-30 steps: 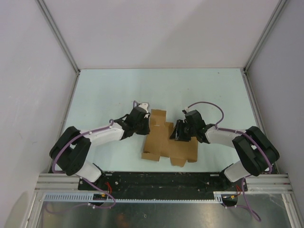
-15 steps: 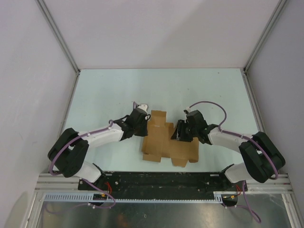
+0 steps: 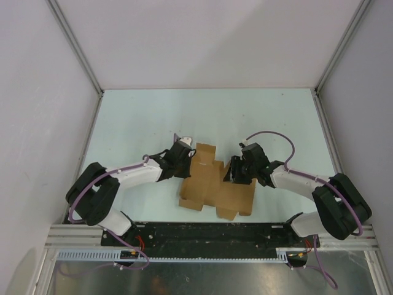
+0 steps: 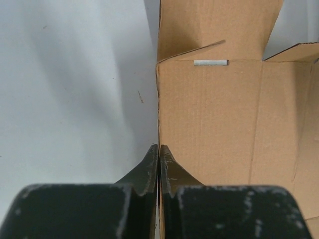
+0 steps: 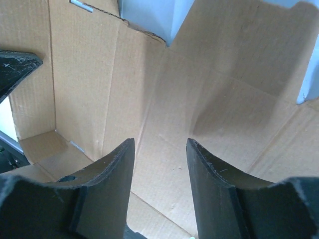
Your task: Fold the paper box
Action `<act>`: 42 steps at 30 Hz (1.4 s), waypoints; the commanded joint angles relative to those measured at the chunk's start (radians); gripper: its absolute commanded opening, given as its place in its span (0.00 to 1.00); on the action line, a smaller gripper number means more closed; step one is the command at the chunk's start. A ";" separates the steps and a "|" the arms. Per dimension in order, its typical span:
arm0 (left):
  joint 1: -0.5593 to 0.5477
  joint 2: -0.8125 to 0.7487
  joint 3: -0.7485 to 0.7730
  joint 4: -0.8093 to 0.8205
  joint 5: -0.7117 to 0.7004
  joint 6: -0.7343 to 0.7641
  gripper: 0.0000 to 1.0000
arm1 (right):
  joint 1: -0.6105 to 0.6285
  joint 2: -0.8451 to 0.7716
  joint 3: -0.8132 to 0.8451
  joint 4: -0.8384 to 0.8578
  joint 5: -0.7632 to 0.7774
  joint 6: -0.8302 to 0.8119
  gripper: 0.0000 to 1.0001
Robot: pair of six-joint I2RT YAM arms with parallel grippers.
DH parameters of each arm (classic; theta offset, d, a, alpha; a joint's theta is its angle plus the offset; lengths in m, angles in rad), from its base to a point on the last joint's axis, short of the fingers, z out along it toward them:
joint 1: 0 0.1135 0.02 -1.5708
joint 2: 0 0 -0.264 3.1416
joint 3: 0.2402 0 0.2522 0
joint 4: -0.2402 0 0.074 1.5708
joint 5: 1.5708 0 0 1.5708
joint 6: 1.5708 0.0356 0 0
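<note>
The paper box has slid slightly left on the worktop, its left edge now pinched by the clenched left fingers. The right fingers hover released over its middle, so folding up a side flap seems underway.

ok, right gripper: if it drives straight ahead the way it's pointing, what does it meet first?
The paper box: the right gripper, jaws open, points at its creased inner panel with nothing in between. Probably contact there, though the gap is hard to judge.
</note>
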 commanded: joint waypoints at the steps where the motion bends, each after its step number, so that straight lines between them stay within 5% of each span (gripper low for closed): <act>1: -0.006 -0.073 0.025 -0.013 -0.024 0.024 0.04 | 0.008 0.006 0.001 -0.005 0.031 -0.023 0.51; 21: -0.010 -0.259 0.096 -0.057 0.149 -0.006 0.04 | 0.034 0.091 0.001 0.041 0.039 -0.005 0.52; 42: -0.142 -0.190 0.165 -0.059 0.142 -0.077 0.09 | 0.046 0.121 -0.001 0.058 0.042 0.011 0.52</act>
